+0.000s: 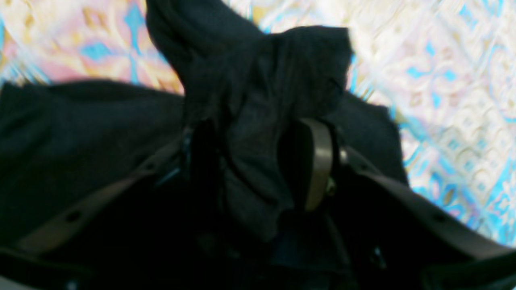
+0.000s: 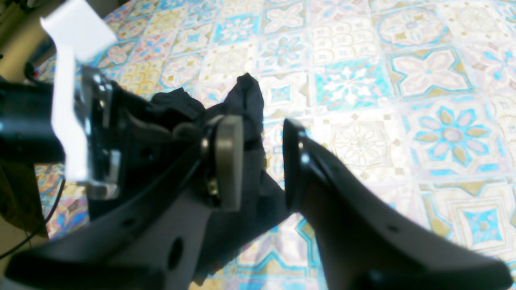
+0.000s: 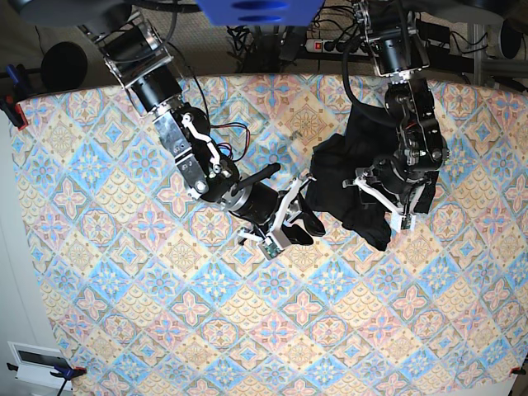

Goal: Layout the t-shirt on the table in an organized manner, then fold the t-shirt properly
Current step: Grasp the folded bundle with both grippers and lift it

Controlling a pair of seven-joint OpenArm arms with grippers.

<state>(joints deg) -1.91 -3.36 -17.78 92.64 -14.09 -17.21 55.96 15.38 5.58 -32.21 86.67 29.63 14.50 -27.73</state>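
Note:
The black t-shirt (image 3: pixel 356 161) lies crumpled in a heap on the right half of the patterned table (image 3: pixel 165 313). My left gripper (image 3: pixel 384 198) hangs over the heap's right part. In the left wrist view its jaws stand about half open, a loose bunch of the t-shirt (image 1: pixel 250 80) rises between them, and a gap shows beside the right finger (image 1: pixel 318 161). My right gripper (image 2: pixel 262 161) is open at the heap's left edge. The t-shirt (image 2: pixel 246 100) lies just beyond its left finger (image 2: pixel 229 161), with bare table (image 2: pixel 403 121) to the right.
Cables and a power strip (image 3: pixel 330 41) lie behind the table's far edge. A clamp (image 3: pixel 12 109) holds the cloth at the left edge. A white device (image 3: pixel 33 359) sits off the front left corner. Both arms reach in from the far side.

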